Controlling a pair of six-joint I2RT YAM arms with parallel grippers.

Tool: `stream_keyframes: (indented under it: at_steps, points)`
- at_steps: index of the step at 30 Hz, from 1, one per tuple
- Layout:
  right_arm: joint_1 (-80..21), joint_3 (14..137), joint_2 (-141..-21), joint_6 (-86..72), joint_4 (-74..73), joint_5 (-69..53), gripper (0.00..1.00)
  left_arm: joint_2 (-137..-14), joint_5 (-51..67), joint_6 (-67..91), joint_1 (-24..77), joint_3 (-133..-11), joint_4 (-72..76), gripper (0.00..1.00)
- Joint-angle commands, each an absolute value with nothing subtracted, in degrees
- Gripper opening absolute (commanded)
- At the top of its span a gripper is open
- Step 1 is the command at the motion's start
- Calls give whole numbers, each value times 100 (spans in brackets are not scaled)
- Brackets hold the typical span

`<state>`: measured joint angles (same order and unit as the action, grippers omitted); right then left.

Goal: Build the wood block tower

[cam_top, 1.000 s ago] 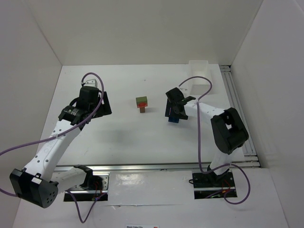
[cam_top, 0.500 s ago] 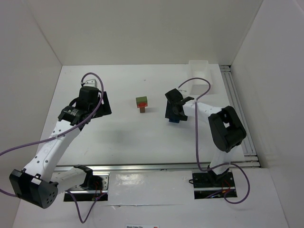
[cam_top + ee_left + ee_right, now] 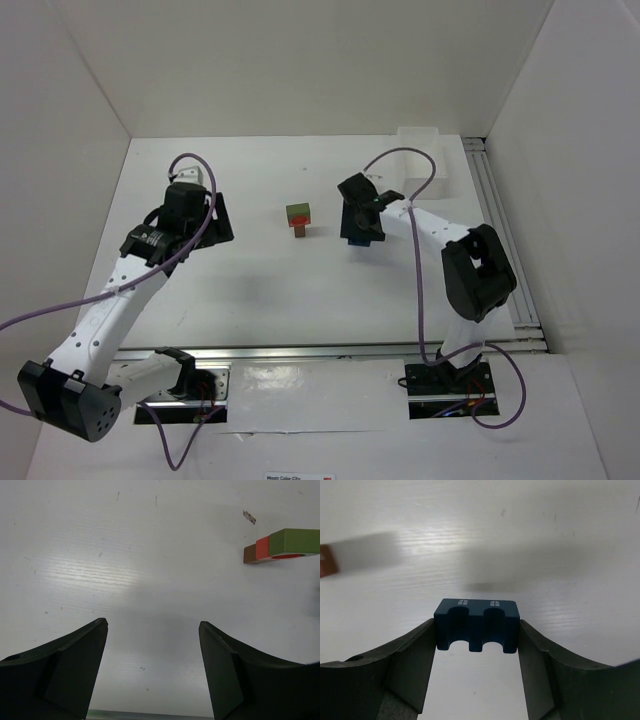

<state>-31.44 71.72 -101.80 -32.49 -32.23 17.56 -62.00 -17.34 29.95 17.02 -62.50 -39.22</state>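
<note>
The tower (image 3: 298, 220) stands mid-table: a brown base, a red piece and a green block (image 3: 297, 212) on top. In the left wrist view it shows at the upper right, with brown (image 3: 249, 554), red (image 3: 263, 547) and green (image 3: 296, 541) parts. My right gripper (image 3: 358, 232) is to the right of the tower, apart from it, and is shut on the blue notched block (image 3: 476, 625), holding it by its two ends above the table (image 3: 470, 520). My left gripper (image 3: 222, 218) is left of the tower, open and empty (image 3: 152, 645).
A white rectangular bin (image 3: 425, 162) stands at the back right. A metal rail (image 3: 500, 230) runs along the right side of the table. White walls enclose the table on three sides. A blurred brown edge (image 3: 326, 560) shows at the far left of the right wrist view.
My right gripper has moved left and towards the back with the blue block, closer to the tower. The left arm has barely moved.
</note>
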Motion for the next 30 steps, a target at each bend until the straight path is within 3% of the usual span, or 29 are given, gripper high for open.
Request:
stream_keyframes:
  at_steps: [1,19,30]
  points:
    - [-3313,8128,-9896,-2901,-3743,1863,60,-5995,-1890,2936,1670,-6267,-3920,86]
    - [-4227,11976,-11548,-2689,-5281,1863,60,-5941,-1890,2936,1670,-6319,-4025,86]
    - [-4412,13219,-12489,-2628,-5906,2030,60,-5941,-1951,2874,1670,-6319,-4025,86]
